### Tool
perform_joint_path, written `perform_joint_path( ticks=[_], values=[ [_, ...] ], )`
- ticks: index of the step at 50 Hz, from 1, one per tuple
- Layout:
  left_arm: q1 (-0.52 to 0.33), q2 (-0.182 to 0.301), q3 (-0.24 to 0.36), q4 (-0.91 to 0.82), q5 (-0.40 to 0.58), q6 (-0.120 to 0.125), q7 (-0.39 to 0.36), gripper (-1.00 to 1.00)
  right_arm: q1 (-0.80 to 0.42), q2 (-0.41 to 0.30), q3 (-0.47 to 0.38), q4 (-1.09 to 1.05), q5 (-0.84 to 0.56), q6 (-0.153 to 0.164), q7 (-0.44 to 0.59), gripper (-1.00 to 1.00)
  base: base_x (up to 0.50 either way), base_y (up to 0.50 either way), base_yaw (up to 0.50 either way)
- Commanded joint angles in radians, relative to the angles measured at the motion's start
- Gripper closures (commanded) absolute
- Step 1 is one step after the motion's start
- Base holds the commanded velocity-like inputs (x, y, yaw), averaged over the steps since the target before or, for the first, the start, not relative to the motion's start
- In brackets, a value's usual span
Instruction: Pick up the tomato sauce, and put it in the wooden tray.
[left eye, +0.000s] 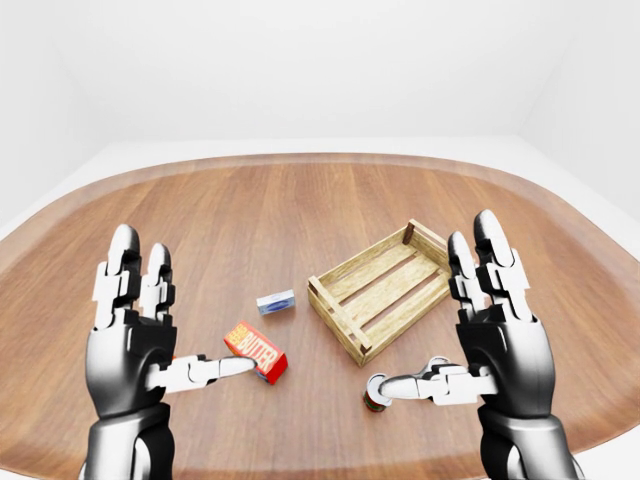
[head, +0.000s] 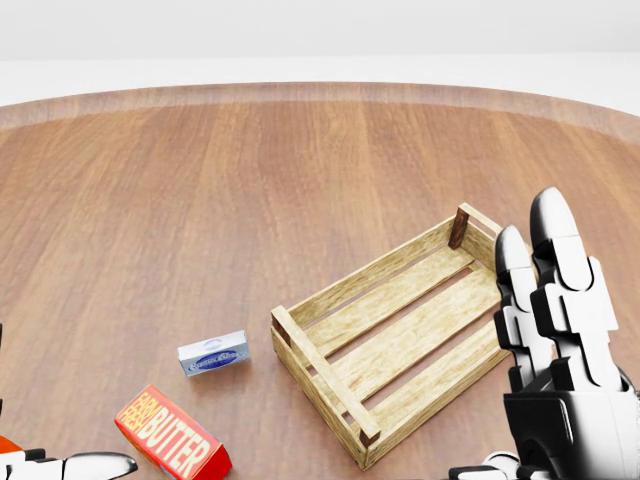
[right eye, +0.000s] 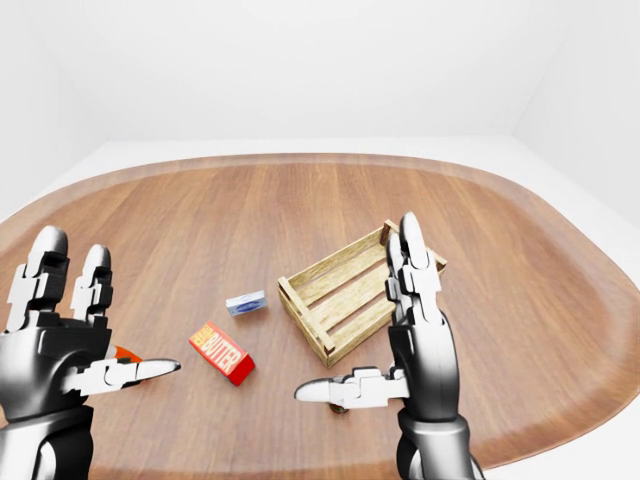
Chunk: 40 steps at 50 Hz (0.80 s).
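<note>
A small can (left eye: 376, 397) with a silver top and a red and green label, apparently the tomato sauce, stands just below the wooden tray (left eye: 381, 290) in the left-eye view. The thumb of my right hand (left eye: 436, 312) partly hides it. That hand is open, fingers upright, thumb pointing left over the can without closing on it. The slatted tray is empty. My left hand (left eye: 172, 318) is open too, at the left, with its thumb reaching towards the butter box (left eye: 256, 351). The head view cuts off the can.
A small blue and white box (left eye: 276, 301) lies left of the tray. An orange thing (right eye: 125, 352) peeks out behind my left thumb. The round wooden table's edge (left eye: 300, 160) curves across the top, with white floor beyond.
</note>
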Motion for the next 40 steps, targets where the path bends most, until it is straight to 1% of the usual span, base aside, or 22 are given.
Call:
perform_joint_path(
  ticks=[1, 10, 13, 16, 23, 40],
  values=[
    [0.004, -0.001, 0.0, -0.003, -0.001, 0.0, -0.001, -1.0, 0.051, -0.054, 0.086, 0.016, -0.012, 0.0, -0.068, -1.0, 0.0, 0.0, 0.0],
    [0.007, -0.002, -0.002, -0.003, 0.004, 0.0, 0.001, -1.0, 0.063, -0.086, 0.119, 0.069, -0.007, 0.0, -0.101, -1.0, 0.0, 0.0, 0.0],
    [-0.009, 0.001, 0.002, 0.016, 0.008, 0.0, 0.006, -1.0, 0.069, -0.094, 0.132, 0.068, -0.009, 0.0, -0.11, -1.0, 0.0, 0.0, 0.0],
    [-0.007, 0.002, 0.003, 0.012, 0.006, 0.0, 0.008, -1.0, 0.074, -0.102, 0.141, 0.074, -0.012, 0.0, -0.119, -1.0, 0.0, 0.0, 0.0],
    [0.0, 0.001, -0.007, 0.015, 0.015, 0.0, 0.008, -1.0, 0.082, -0.118, 0.16, 0.086, -0.019, 0.0, -0.14, -1.0, 0.0, 0.0, 0.0],
    [0.001, 0.0, -0.003, 0.009, 0.015, 0.0, 0.011, -1.0, 0.103, -0.138, 0.173, 0.126, -0.022, 0.0, -0.163, -1.0, 0.0, 0.0, 0.0]
  ],
)
